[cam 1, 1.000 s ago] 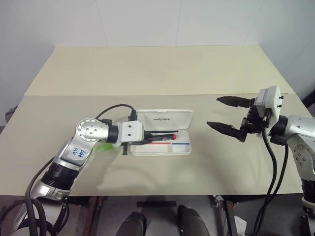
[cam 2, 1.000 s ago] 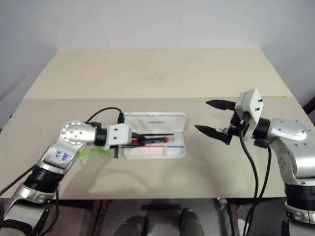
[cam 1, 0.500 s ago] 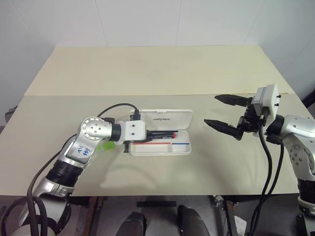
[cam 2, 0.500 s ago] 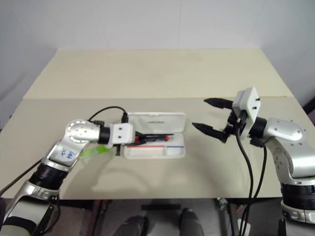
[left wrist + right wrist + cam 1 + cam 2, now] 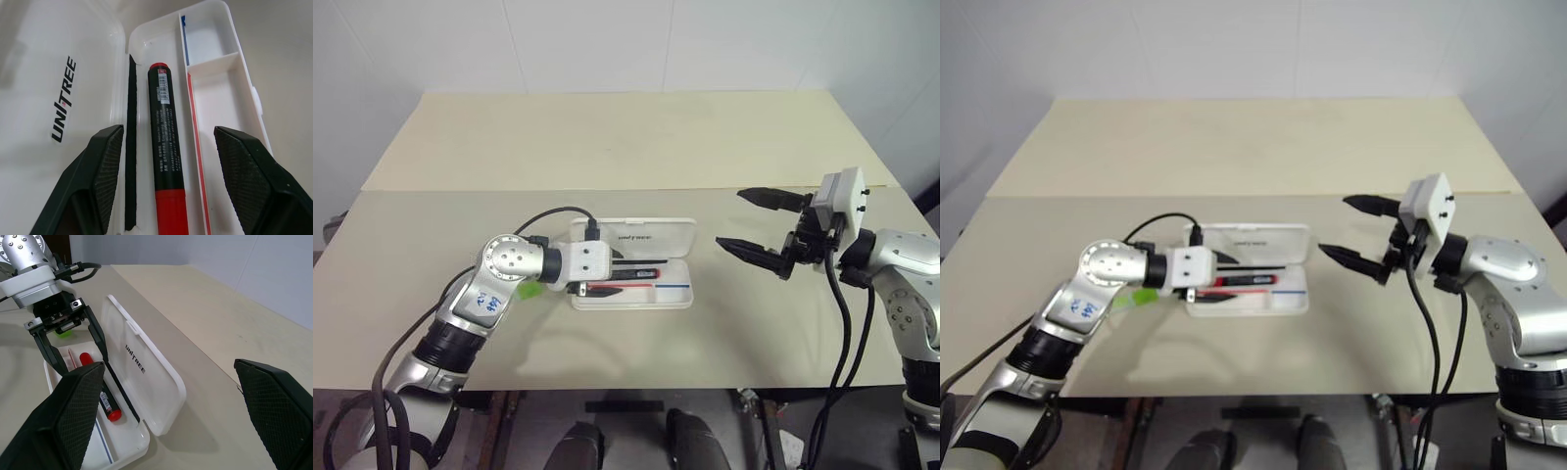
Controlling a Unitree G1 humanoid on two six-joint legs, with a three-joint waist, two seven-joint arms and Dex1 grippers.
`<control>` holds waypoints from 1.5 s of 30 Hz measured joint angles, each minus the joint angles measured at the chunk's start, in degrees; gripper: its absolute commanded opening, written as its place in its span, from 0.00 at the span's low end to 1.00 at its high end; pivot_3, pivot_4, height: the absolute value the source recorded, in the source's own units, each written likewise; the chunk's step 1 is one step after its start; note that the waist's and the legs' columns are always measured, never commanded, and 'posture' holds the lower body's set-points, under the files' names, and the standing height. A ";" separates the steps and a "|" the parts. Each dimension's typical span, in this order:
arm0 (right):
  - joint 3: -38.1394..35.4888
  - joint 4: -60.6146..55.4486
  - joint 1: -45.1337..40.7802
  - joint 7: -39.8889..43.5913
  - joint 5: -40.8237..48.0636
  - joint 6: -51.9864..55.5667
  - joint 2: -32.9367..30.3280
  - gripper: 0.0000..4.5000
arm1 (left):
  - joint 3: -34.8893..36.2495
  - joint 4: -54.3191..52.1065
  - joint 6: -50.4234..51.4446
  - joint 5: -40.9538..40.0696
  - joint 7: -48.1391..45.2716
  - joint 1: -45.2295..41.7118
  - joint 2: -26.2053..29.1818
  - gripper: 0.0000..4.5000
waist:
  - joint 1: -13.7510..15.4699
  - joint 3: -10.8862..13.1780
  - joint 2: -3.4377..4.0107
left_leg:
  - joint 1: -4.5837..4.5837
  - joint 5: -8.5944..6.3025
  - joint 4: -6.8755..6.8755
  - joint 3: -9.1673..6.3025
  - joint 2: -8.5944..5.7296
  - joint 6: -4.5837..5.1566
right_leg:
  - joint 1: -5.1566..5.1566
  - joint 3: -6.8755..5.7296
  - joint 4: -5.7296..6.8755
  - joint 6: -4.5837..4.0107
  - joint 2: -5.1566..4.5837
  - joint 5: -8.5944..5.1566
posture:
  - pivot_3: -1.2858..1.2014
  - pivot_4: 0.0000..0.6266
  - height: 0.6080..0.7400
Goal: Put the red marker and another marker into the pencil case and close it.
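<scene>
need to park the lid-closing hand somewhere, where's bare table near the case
Bare tabletop lies behind the pencil case toward the wall, in front of it, and between it and the right gripper. Its left end is crowded: left gripper over the red marker, green marker beside.

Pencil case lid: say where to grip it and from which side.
Probably best to grip the lid by its free long edge, at the small tab midway along, coming from the far side: it stands open, hinged along the tray's far wall.

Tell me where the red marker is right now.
The red marker lies inside the open pencil case, in its long compartment beside the black stripe, between the left tool's open fingers.
</scene>
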 measured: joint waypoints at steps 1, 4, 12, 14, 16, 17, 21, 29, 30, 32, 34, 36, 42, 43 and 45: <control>0.28 0.00 -0.02 0.00 0.00 0.00 0.12 1.00 | 0.36 -0.40 0.47 -0.60 -0.39 0.02 0.10 0.70 | -0.01 0.00 0.00 | 0.00 0.00 0.00 0.00 0.00 0.00 | 0.00 0.00 0.00 0.00 0.00 0.00 | 0.52 0.24 1.00; 0.94 0.02 -0.16 0.01 -0.02 0.00 0.57 1.00 | 1.73 -1.84 1.81 -2.71 -1.35 0.11 0.37 0.70 | -0.02 0.00 0.00 | 0.00 0.00 0.01 0.00 0.00 0.00 | 0.00 0.00 0.01 0.00 0.00 0.00 | 0.52 0.24 1.00; 2.40 1.57 -2.63 1.17 -0.07 -0.14 1.10 1.00 | 7.42 -8.73 7.98 -15.34 -9.35 5.97 5.07 0.70 | -0.33 0.00 0.00 | 0.01 0.00 -0.01 0.01 0.26 0.00 | -0.02 0.03 0.01 -0.01 0.05 0.00 | 0.52 0.24 1.00; 3.19 2.55 -3.31 1.95 -0.17 -0.30 1.22 1.00 | 9.17 -10.73 9.21 -18.34 -10.89 7.69 6.56 0.70 | -0.24 0.00 0.00 | 0.01 0.00 0.01 0.01 0.27 0.00 | -0.02 0.02 0.02 -0.02 0.05 0.01 | 0.52 0.24 1.00; 4.10 3.42 -4.19 2.69 -0.22 -0.77 1.50 1.00 | 11.76 -12.78 10.49 -21.02 -11.47 9.06 7.57 0.70 | -0.23 0.00 0.00 | 0.01 0.00 0.02 0.01 0.28 0.00 | -0.02 0.03 0.01 -0.03 0.04 0.01 | 0.52 0.24 1.00; 4.22 3.89 -4.45 3.04 -0.25 -1.02 1.55 1.00 | 12.76 -13.61 10.98 -22.22 -11.51 9.33 8.00 0.70 | -0.20 0.00 0.00 | 0.01 0.00 0.02 0.00 0.29 0.00 | -0.01 0.03 0.01 -0.03 0.05 0.01 | 0.52 0.24 1.00; 4.97 5.44 -5.49 3.85 -0.38 -1.41 2.16 1.00 | 18.49 -18.01 14.23 -25.79 -9.11 12.25 9.71 0.70 | -0.19 0.00 0.00 | 0.01 0.00 -0.02 0.00 0.30 0.00 | -0.01 0.03 -0.01 -0.04 0.05 0.02 | 0.52 0.24 1.00; 6.93 10.29 -8.92 5.86 -1.07 -3.18 4.25 1.00 | 36.28 -24.41 23.04 -31.99 -4.34 29.44 15.99 0.99 | -0.95 0.03 0.05 | 0.09 -0.01 -0.17 0.05 0.39 -0.01 | -0.06 0.16 -0.06 -0.08 0.13 0.01 | 0.52 0.24 1.00; 7.19 10.95 -9.53 6.20 -1.36 -3.60 4.53 1.00 | 37.28 -24.44 22.76 -31.78 -4.71 31.99 16.11 0.99 | -0.98 0.04 0.06 | 0.10 -0.01 -0.16 0.06 0.38 -0.01 | -0.05 0.16 -0.09 -0.09 0.12 0.01 | 0.52 0.24 1.00; 7.95 12.14 -10.59 7.12 -1.70 -4.04 5.09 1.00 | 38.84 -24.43 22.32 -31.51 -5.36 36.03 16.18 0.99 | -0.92 0.04 0.06 | 0.08 -0.02 -0.14 0.08 0.40 -0.01 | -0.05 0.14 -0.27 -0.11 0.13 0.02 | 0.52 0.24 1.00; 8.48 13.13 -11.73 8.06 -1.94 -4.64 6.04 1.00 | 40.60 -24.31 21.32 -31.12 -5.44 37.76 16.63 0.99 | -0.47 0.04 0.06 | 0.08 -0.01 -0.14 0.06 0.41 -0.03 | -0.05 0.12 -0.27 -0.15 0.13 0.04 | 0.52 0.24 1.00; 8.87 13.68 -12.79 8.91 -1.95 -4.86 6.68 1.00 | 43.32 -23.37 19.11 -29.91 -5.88 39.72 17.97 0.99 | -0.26 0.05 0.08 | 0.09 -0.01 -0.14 0.06 0.42 -0.03 | -0.04 0.11 -0.29 -0.19 0.14 0.05 | 0.52 0.24 1.00; 9.34 13.66 -13.11 10.00 -1.95 -4.81 7.36 1.00 | 45.03 -16.13 9.81 -23.76 -7.10 44.50 19.71 0.99 | -0.38 0.06 0.10 | 0.08 -0.03 -0.24 0.10 0.43 -0.04 | -0.07 0.11 -0.34 -0.21 0.18 0.06 | 0.52 0.24 1.00; 9.34 13.48 -13.11 9.99 -1.95 -4.74 7.37 1.00 | 45.03 -14.21 8.09 -22.61 -7.28 44.68 20.05 0.99 | -0.42 0.07 0.11 | 0.08 -0.05 -0.25 0.10 0.44 -0.06 | -0.08 0.12 -0.35 -0.22 0.20 0.05 | 0.52 0.24 1.00; 9.34 12.75 -13.08 9.85 -1.93 -4.50 7.45 1.00 | 45.00 -11.07 5.57 -21.56 -7.85 44.59 20.53 0.99 | -0.40 0.07 0.12 | 0.08 -0.09 -0.24 0.09 0.46 -0.11 | -0.09 0.11 -0.32 -0.24 0.29 0.05 | 0.52 0.24 1.00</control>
